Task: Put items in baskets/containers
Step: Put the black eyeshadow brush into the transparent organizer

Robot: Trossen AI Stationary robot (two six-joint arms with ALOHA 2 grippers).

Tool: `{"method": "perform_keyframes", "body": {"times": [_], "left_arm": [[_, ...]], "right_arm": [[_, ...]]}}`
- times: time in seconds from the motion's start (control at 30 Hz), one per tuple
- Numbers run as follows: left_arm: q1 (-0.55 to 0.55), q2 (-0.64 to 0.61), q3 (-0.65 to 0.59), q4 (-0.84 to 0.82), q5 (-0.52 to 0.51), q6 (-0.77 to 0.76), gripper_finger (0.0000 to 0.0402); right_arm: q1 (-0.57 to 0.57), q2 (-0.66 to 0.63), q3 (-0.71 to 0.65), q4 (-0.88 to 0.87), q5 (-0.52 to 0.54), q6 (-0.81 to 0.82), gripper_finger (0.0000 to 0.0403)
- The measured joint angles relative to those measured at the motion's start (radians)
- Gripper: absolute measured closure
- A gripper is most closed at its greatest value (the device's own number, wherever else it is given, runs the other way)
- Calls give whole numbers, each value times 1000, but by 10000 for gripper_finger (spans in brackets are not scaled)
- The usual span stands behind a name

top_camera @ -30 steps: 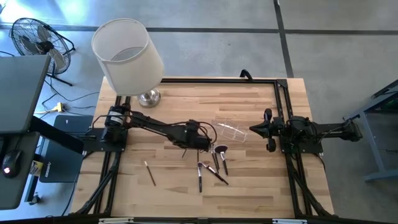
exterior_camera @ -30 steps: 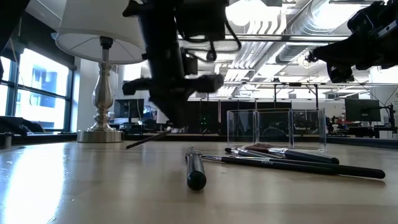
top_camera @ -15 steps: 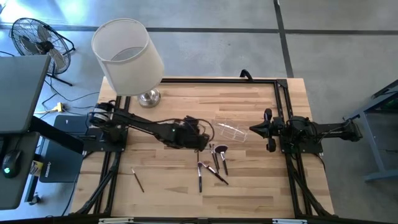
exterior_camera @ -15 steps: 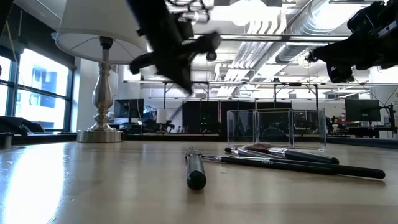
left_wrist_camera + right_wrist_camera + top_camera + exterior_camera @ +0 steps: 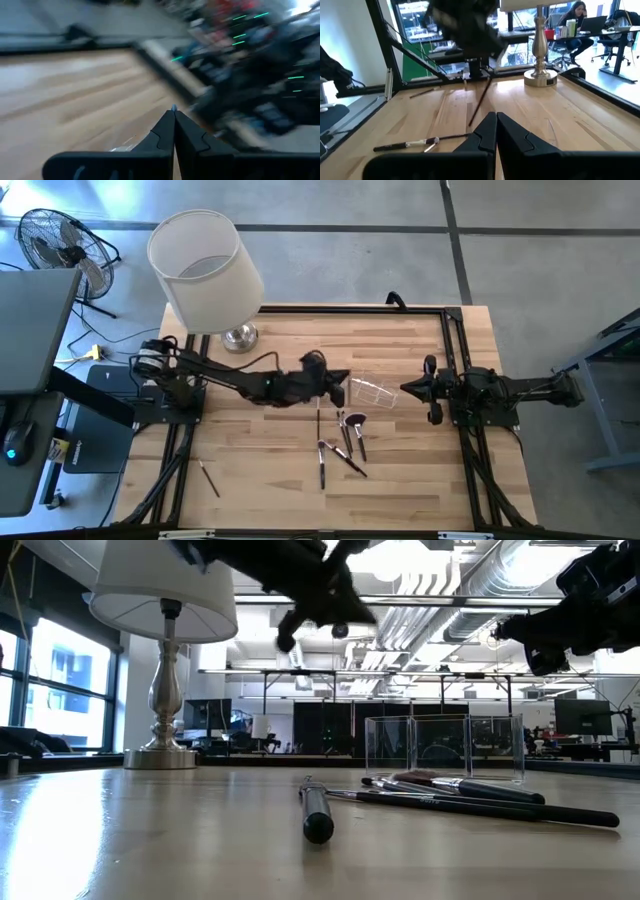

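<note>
My left gripper (image 5: 342, 377) hovers above the table just left of the clear plastic box (image 5: 372, 390), fingers shut (image 5: 174, 112). A thin dark brush (image 5: 318, 425) shows steeply tilted in the right wrist view (image 5: 480, 105), just on the near side of that gripper. Several brushes (image 5: 345, 445) lie flat in a loose pile near the box, one with a fluffy head (image 5: 357, 422). One more brush (image 5: 208, 478) lies alone toward the table's near left corner. My right gripper (image 5: 405, 389) waits shut, right of the box. My left gripper is shut, and a small pale tip (image 5: 173, 107) pokes out between its fingertips. Blur hides the place of contact. I cannot tell whether the tilted brush (image 5: 480, 105) is in its hold.
A lamp with a big white shade (image 5: 205, 270) stands on its metal base (image 5: 240, 337) at the far left corner. A black frame (image 5: 450, 330) runs along the far and right sides. A person sits at a desk (image 5: 577, 15) beyond the table.
My left gripper has risen from the table and swung right and toward the far edge, to the box. The brush that slanted below it with one end low now stands steeply tilted. The lone brush has slid toward the near left corner.
</note>
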Motion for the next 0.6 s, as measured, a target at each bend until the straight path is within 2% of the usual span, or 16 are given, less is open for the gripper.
{"method": "perform_keyframes", "body": {"times": [0.07, 0.37, 0.6], "left_arm": [[24, -2, 0, 87, 53, 44, 401], [116, 0, 5, 109, 136, 257, 401], [169, 46, 7, 145, 269, 362, 401]], "right_arm": [[0, 4, 0, 5, 1, 0, 398], [0, 14, 0, 2, 3, 0, 398], [0, 14, 0, 3, 0, 0, 398]]}}
